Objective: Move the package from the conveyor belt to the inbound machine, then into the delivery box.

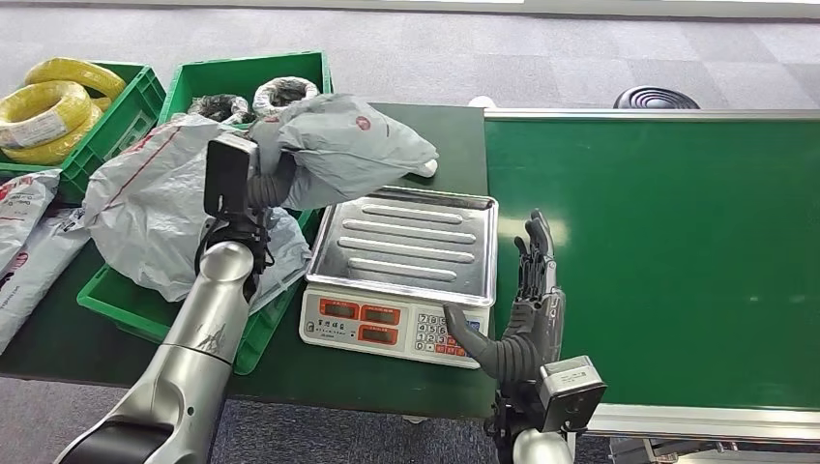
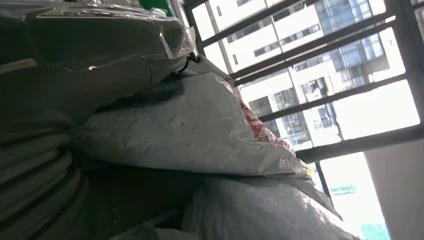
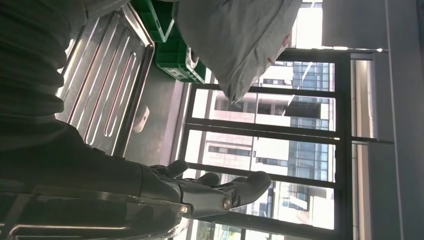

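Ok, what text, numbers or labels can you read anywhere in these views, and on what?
Scale keypad: keys marked, too small to read.
Scale displays: red windows, digits unreadable; the small labels beside them are blurred.
Held package: a red round mark, not legible.
Grey bags in the crate: red print, unreadable.
White bags at the left edge: dark and red print, too blurred.
Left hand and right hand: no text seen.
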